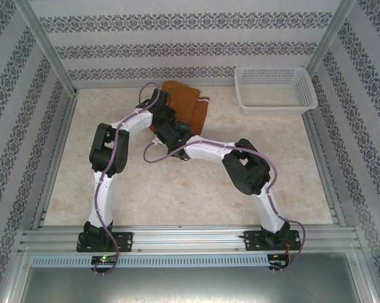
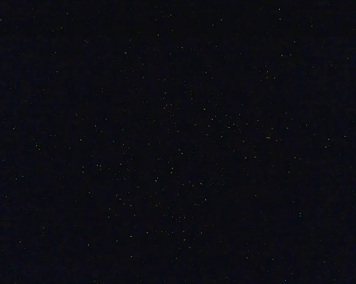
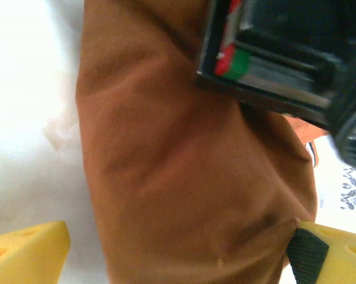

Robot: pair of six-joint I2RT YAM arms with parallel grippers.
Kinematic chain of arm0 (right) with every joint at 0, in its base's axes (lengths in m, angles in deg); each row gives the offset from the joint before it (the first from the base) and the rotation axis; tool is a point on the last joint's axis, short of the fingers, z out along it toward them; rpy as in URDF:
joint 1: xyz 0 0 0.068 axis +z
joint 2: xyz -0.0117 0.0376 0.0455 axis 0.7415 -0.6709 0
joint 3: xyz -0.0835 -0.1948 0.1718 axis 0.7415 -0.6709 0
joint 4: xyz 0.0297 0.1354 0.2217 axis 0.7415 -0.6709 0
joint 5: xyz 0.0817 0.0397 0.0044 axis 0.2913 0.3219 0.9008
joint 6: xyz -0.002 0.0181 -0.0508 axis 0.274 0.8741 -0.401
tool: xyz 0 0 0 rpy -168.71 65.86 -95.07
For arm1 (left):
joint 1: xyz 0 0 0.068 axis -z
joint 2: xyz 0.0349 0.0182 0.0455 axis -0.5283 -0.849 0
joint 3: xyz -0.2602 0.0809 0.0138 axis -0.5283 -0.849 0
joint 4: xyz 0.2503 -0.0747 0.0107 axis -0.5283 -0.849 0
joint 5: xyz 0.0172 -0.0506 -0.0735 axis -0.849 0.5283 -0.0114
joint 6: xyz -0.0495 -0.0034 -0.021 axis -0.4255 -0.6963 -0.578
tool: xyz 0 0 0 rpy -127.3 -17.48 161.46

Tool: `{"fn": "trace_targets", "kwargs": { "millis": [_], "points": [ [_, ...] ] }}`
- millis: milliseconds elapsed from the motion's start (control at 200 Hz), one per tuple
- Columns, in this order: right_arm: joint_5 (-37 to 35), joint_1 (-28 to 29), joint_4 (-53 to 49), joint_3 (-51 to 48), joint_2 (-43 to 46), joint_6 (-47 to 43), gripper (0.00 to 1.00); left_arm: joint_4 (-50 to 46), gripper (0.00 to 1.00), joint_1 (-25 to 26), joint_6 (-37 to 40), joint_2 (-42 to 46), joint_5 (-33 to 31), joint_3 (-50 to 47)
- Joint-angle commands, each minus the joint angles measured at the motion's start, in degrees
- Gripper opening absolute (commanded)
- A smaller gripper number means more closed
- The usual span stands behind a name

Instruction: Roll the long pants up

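Note:
The long pants [image 1: 185,101] lie as a folded rust-brown bundle at the back middle of the table. My left gripper [image 1: 165,117] is down on their near left edge; its wrist view is black, so its jaws are hidden, and it is shut. My right gripper [image 1: 172,136] sits just in front of the bundle. In the right wrist view the pants [image 3: 178,165] span the space between the yellow fingertips [image 3: 27,248], and the right gripper [image 3: 181,260] stands wide open over the cloth. The left arm's black body [image 3: 284,59] rests on the fabric beyond.
A white lattice basket [image 1: 275,88] stands at the back right corner. Aluminium frame rails [image 1: 190,238] border the table, with patterned walls behind. The two arms come close together at the pants.

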Motion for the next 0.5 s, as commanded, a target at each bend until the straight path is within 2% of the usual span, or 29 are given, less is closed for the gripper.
{"fn": "trace_targets", "kwargs": {
  "millis": [0, 35, 105, 145, 210, 230, 250, 290, 315, 325, 335, 340, 345, 360, 420, 495],
  "points": [
    [-1.2, -2.3, 2.5, 4.6, -5.1, -3.6, 0.92, -5.0, 0.0, 0.1, 0.7, -0.1, 4.2, -4.6],
    [-0.2, -3.0, 0.9, 5.7, -6.3, -2.7, 0.89, -4.3, 0.0, 0.1, 0.6, 0.2, 4.6, -5.3],
    [1.8, -4.5, -3.3, 8.3, -8.4, -0.1, 0.77, -3.3, 0.0, 0.1, 0.6, 0.8, 5.7, -6.6],
    [4.0, -5.3, -6.0, 9.4, -8.8, 1.6, 0.64, -2.1, 0.0, 0.1, 0.7, 1.2, 6.3, -7.3],
    [7.3, -6.5, -8.8, 10.0, -8.6, 4.0, 0.36, 0.3, 0.0, 0.1, 0.6, 2.1, 7.1, -8.7],
    [8.1, -6.8, -9.4, 10.1, -8.5, 4.6, 0.28, 1.3, 0.03, 0.1, 0.5, 2.5, 7.3, -9.2],
    [8.6, -7.1, -9.9, 10.1, -8.4, 5.0, 0.22, 2.7, 0.08, 0.1, 0.5, 2.7, 7.7, -9.6],
    [9.5, -7.5, -11.1, 10.1, -8.1, 5.8, 0.11, 6.1, 0.29, 0.0, 0.3, 3.1, 8.7, -10.3],
    [10.0, -7.7, -11.7, 10.1, -7.9, 6.3, 0.0, 8.1, 0.5, -0.2, 0.2, 3.4, 9.3, -10.4],
    [10.1, -7.8, -11.9, 10.1, -7.8, 6.5, 0.0, 9.0, 0.6, -0.2, 0.2, 3.4, 9.6, -10.4],
    [10.3, -7.9, -12.1, 10.1, -7.7, 6.8, 0.0, 9.8, 0.76, -0.2, 0.2, 3.4, 9.9, -10.3],
    [10.3, -7.9, -12.1, 10.0, -7.6, 6.9, 0.0, 10.2, 0.79, -0.3, 0.2, 3.5, 10.1, -10.3],
    [10.4, -7.9, -12.1, 9.9, -7.5, 6.9, 0.0, 10.5, 0.87, -0.4, 0.2, 3.5, 10.3, -10.3],
    [10.6, -7.9, -12.2, 9.7, -7.3, 7.1, 0.0, 11.7, 0.98, -0.5, 0.3, 3.6, 10.8, -10.1],
    [12.1, -8.1, -13.2, 9.1, -6.1, 8.5, 0.0, 14.4, 1.0, -1.5, 0.9, 3.5, 12.1, -8.2],
    [13.7, -8.4, -14.2, 8.4, -4.6, 10.4, 0.0, 12.9, 1.0, -3.2, 2.7, 3.5, 12.2, -3.4]
  ]
}}
